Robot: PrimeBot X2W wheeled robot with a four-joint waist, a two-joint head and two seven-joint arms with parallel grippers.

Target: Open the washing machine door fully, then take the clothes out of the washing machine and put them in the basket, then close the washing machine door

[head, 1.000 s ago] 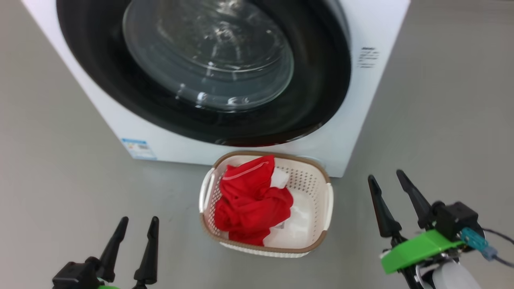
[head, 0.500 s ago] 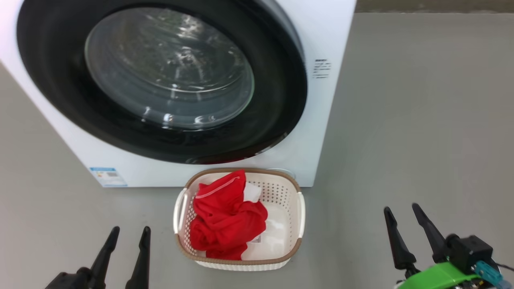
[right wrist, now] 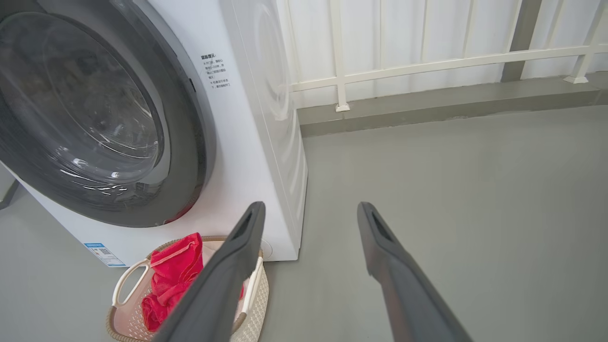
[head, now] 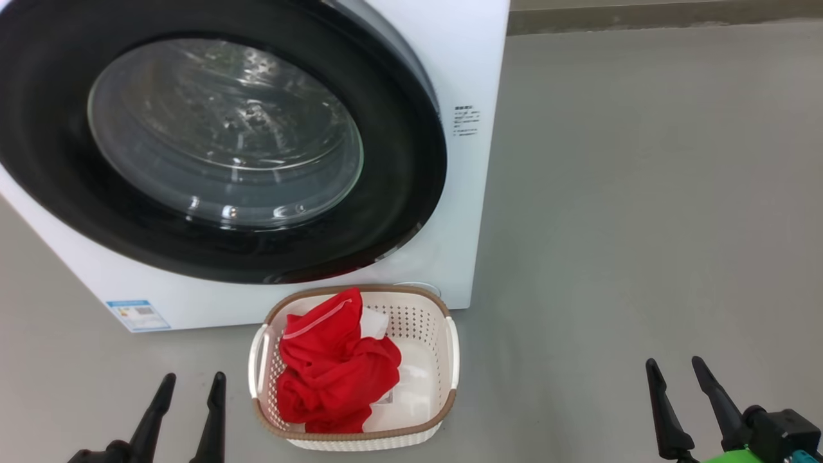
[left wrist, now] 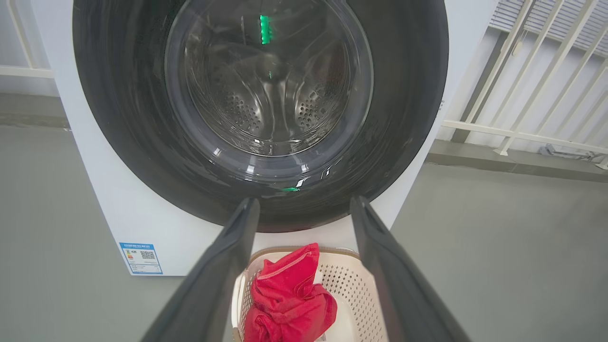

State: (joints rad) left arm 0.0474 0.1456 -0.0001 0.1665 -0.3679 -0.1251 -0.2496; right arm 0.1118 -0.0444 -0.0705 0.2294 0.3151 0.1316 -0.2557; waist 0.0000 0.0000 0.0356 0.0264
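Grey floor (head: pixel 643 193); washer (head: pixel 476 64) door (head: pixel 398 161) stood closed, basket (head: pixel 418 318) at 6 o'clock of it.
Clothes (head: pixel 328 379) lay in basket; left gripper (head: pixel 194 376) at its 8 o'clock, right gripper (head: pixel 673 361) at 4, both spread, empty.

left gripper (head: pixel 195 376) spread, empty; right gripper (head: pixel 673 361) likewise

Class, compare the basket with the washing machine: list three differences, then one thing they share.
The washing machine towers over the basket. The machine is shut by its door; the basket is open-topped. The basket holds the red clothes; the machine's drum looks empty. Both are whitish and stand on the floor.
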